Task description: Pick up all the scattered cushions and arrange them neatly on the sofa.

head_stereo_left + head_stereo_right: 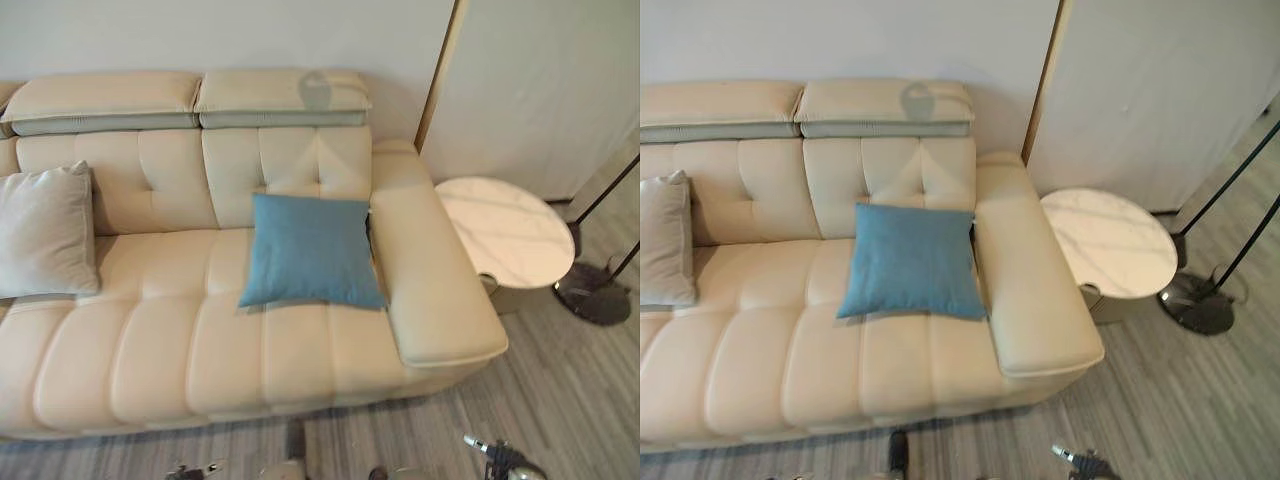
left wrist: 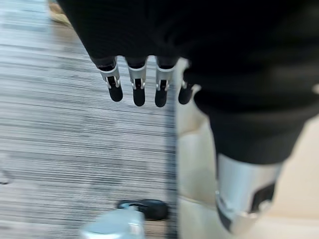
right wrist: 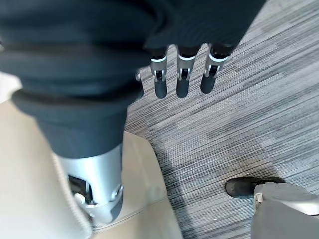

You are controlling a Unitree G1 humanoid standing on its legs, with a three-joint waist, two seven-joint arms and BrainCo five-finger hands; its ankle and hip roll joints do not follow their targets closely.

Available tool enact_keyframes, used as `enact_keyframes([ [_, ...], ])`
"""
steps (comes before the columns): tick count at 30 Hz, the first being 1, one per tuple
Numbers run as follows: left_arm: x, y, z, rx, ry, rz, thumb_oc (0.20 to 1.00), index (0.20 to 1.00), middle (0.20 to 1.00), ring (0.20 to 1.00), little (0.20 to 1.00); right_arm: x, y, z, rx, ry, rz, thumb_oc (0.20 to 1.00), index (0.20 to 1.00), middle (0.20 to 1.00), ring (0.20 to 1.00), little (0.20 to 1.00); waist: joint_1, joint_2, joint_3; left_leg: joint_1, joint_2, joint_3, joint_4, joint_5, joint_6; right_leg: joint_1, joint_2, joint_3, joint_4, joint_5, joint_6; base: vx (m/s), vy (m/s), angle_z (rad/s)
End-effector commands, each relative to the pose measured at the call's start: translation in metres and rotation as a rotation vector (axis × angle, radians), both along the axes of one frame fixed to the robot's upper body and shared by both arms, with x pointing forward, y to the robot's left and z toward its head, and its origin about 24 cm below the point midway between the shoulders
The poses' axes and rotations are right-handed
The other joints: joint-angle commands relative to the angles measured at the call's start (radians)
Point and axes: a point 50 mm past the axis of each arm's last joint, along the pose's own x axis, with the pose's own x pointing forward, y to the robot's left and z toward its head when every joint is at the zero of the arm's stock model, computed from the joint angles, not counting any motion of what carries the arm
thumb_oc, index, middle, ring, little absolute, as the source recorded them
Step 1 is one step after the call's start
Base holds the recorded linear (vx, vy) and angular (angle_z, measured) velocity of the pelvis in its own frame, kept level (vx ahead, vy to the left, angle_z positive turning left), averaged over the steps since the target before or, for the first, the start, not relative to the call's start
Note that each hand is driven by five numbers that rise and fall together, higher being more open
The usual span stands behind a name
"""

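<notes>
1. Grey cushion [image 1: 45,232] stands propped against the backrest at the sofa [image 1: 150,350]'s left end.
2. Blue cushion [image 1: 310,252] leans on the backrest by the right armrest, nearer the robot's right side.
3. Left robot hand [image 2: 137,79] hangs over the floor [image 2: 75,124], fingers straight, empty.
4. Right robot hand [image 3: 182,74] likewise, spread and empty.

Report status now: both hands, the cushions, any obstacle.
Left hand and right hand open, empty, above floor. Blue cushion and grey cushion on sofa, leaning on backrest. No obstacle seen.
</notes>
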Motion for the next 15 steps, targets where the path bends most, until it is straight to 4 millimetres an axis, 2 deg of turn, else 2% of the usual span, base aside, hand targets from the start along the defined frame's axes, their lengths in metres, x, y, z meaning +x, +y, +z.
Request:
enact_keyframes([
  [1, 0.042, 0.014, 0.013, 0.055, -0.118, -0.011, 1.000, 1.000, 1.000, 1.000, 1.000, 0.016, -0.001, 0.006, -0.025, -0.047, 0.047, 1.000, 1.000, 1.000, 1.000, 1.000, -0.009, -0.056, 0.064, -0.017, -0.102, -0.033, -0.027, -0.053, -0.026, 0.183, -0.004, -0.007, -0.226, -0.035, 0.031, -0.27, -0.178, 0.16],
  [3, 0.044, 0.009, 0.012, 0.036, -0.124, -0.010, 1.000, 1.000, 1.000, 1.000, 1.000, 0.019, -0.002, 0.007, -0.031, -0.061, 0.047, 1.000, 1.000, 1.000, 1.000, 1.000, -0.010, -0.041, 0.094, -0.037, -0.088, -0.048, -0.027, -0.026, -0.043, 0.166, 0.015, -0.025, -0.228, -0.024, 0.020, -0.39, -0.231, 0.22],
  [5, 0.043, -0.003, 0.007, 0.005, -0.102, -0.023, 1.000, 1.000, 1.000, 1.000, 1.000, 0.015, -0.003, 0.006, -0.034, -0.043, 0.030, 1.000, 1.000, 1.000, 1.000, 1.000, -0.018, -0.038, 0.115, -0.041, -0.087, 0.000, -0.027, -0.046, -0.036, 0.157, 0.005, -0.072, -0.237, -0.007, 0.024, -0.38, -0.178, 0.27],
  [6, 0.043, -0.003, 0.007, 0.005, -0.102, -0.023, 1.000, 1.000, 1.000, 1.000, 1.000, 0.016, -0.003, 0.006, -0.034, -0.043, 0.030, 1.000, 1.000, 1.000, 1.000, 1.000, -0.018, -0.038, 0.116, -0.040, -0.087, 0.000, -0.027, -0.046, -0.036, 0.158, 0.005, -0.072, -0.237, -0.007, 0.024, -0.29, -0.116, 0.50],
  [7, 0.044, -0.005, 0.006, 0.001, -0.098, -0.038, 1.000, 1.000, 1.000, 1.000, 1.000, 0.016, -0.003, 0.005, -0.027, -0.046, 0.018, 1.000, 1.000, 1.000, 1.000, 1.000, -0.020, -0.045, 0.122, -0.025, -0.089, 0.042, 0.011, -0.069, -0.026, 0.149, -0.007, -0.085, -0.233, 0.003, 0.025, -0.19, -0.083, 0.39],
  [9, 0.040, -0.006, 0.005, 0.000, -0.080, -0.057, 1.000, 1.000, 1.000, 1.000, 1.000, 0.012, 0.000, 0.003, -0.013, -0.031, 0.022, 1.000, 1.000, 1.000, 1.000, 1.000, -0.019, -0.054, 0.113, -0.014, -0.107, 0.033, 0.117, -0.135, -0.004, 0.141, -0.019, -0.089, -0.238, 0.017, 0.026, -0.22, -0.080, 0.23],
  [10, 0.038, -0.008, 0.004, -0.005, -0.082, -0.057, 1.000, 1.000, 1.000, 1.000, 1.000, 0.011, 0.001, 0.002, -0.004, -0.029, 0.026, 1.000, 1.000, 1.000, 1.000, 1.000, -0.016, -0.061, 0.110, -0.008, -0.124, 0.030, 0.201, -0.202, 0.010, 0.137, -0.030, -0.087, -0.236, 0.020, 0.027, -0.15, -0.027, 0.26],
  [12, 0.036, -0.009, 0.003, -0.017, -0.073, -0.048, 1.000, 1.000, 1.000, 1.000, 1.000, 0.008, 0.001, 0.001, -0.001, -0.009, 0.024, 1.000, 1.000, 1.000, 1.000, 1.000, -0.018, -0.061, 0.096, 0.011, -0.136, 0.035, 0.267, -0.273, 0.024, 0.126, -0.035, -0.088, -0.243, 0.025, 0.030, -0.13, 0.007, 0.23],
  [13, 0.033, -0.010, 0.001, -0.027, -0.067, -0.032, 1.000, 1.000, 1.000, 1.000, 1.000, 0.007, 0.001, 0.000, 0.002, -0.001, 0.025, 1.000, 1.000, 1.000, 1.000, 1.000, -0.021, -0.055, 0.088, 0.061, -0.138, 0.040, 0.267, -0.312, 0.032, 0.121, -0.033, -0.087, -0.248, 0.029, 0.033, -0.08, 0.029, 0.16],
  [14, 0.033, -0.010, 0.001, -0.027, -0.067, -0.032, 1.000, 1.000, 1.000, 1.000, 1.000, 0.007, 0.001, 0.000, 0.002, -0.001, 0.025, 1.000, 1.000, 1.000, 1.000, 1.000, -0.022, -0.055, 0.087, 0.060, -0.139, 0.039, 0.265, -0.310, 0.032, 0.119, -0.034, -0.088, -0.248, 0.029, 0.033, -0.04, 0.049, 0.14],
  [15, 0.032, -0.011, 0.001, -0.031, -0.064, -0.032, 1.000, 1.000, 1.000, 1.000, 1.000, 0.005, 0.001, 0.000, 0.003, 0.011, 0.025, 1.000, 1.000, 1.000, 1.000, 1.000, -0.028, -0.045, 0.075, 0.110, -0.132, 0.050, 0.201, -0.301, 0.030, 0.115, -0.026, -0.090, -0.251, 0.029, 0.037, -0.03, 0.078, 0.17],
])
